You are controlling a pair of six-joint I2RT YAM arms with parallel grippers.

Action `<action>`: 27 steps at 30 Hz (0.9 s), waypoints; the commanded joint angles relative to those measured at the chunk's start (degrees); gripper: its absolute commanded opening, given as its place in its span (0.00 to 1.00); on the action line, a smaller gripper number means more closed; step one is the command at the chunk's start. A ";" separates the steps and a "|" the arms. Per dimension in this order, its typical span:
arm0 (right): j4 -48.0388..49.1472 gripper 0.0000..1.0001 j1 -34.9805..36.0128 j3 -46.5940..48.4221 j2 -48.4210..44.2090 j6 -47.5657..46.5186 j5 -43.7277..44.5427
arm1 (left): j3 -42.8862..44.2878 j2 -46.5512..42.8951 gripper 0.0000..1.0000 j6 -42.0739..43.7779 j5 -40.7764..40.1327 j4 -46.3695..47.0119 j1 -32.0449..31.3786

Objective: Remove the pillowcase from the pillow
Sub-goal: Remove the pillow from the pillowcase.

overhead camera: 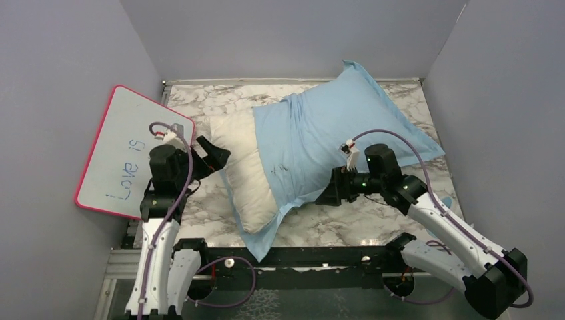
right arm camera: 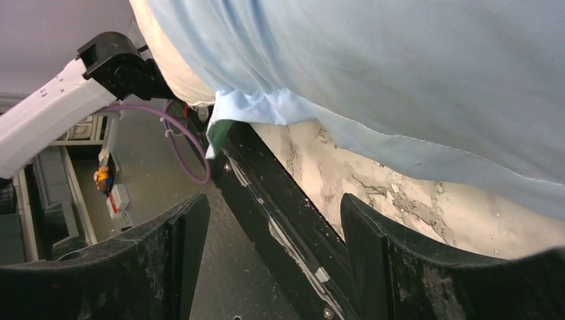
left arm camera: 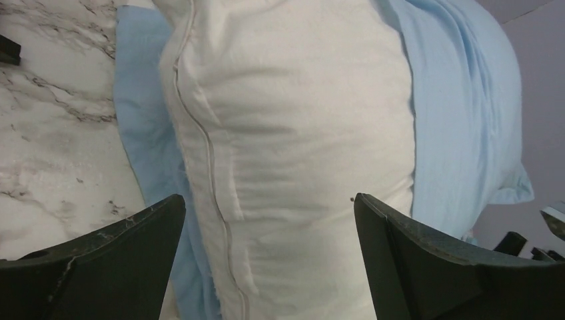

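arms (overhead camera: pixel 160 253): 2, white shells, black joints | cables (right arm camera: pixel 153 109): purple | fingers (left arm camera: pixel 100 260): black, maybe scuffed

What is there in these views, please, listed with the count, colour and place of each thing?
pillow: one, cream-white, left of centre on the table, its left end bare and the rest inside the cover
pillowcase: one, light blue, over the right part of the pillow, with a flap running under it to the near table edge
whiteboard: one, white with a pink frame and blue handwriting, leaning at the left wall
table: one, white and grey marble pattern
walls: three, pale grey-lilac, at the left, back and right
arms: two, white and black with purple cables, at the near edge
left gripper: one, black, open at the pillow's bare end
right gripper: one, black, open at the pillowcase's near edge, holding nothing
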 commanded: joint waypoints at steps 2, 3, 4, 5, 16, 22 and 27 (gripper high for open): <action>5.59 0.76 0.29 -2.24 -0.57 1.79 -2.67 | -11.95 -12.82 0.99 -11.41 11.39 -0.71 0.02; 6.34 0.76 0.29 -2.39 -0.22 1.99 -2.35 | -14.94 -14.59 0.99 -13.83 14.55 1.33 0.02; 7.11 0.76 0.29 -2.44 0.28 2.21 -2.34 | -17.36 -16.11 0.99 -15.59 16.38 2.49 0.02; 7.98 0.76 0.36 -2.49 0.55 2.61 -2.25 | -18.96 -17.33 0.99 -16.79 17.27 2.65 0.02; 12.49 0.77 0.44 -3.30 3.35 4.84 -2.69 | -24.39 -19.08 0.99 -16.97 24.08 0.71 -0.91; 18.54 0.78 1.04 -5.52 6.21 8.02 -6.00 | -23.70 -17.58 0.99 -16.45 22.33 0.87 -5.06; 19.43 0.77 3.46 -3.60 9.14 7.75 -5.36 | -23.58 -17.52 0.99 -18.19 15.94 0.87 -11.63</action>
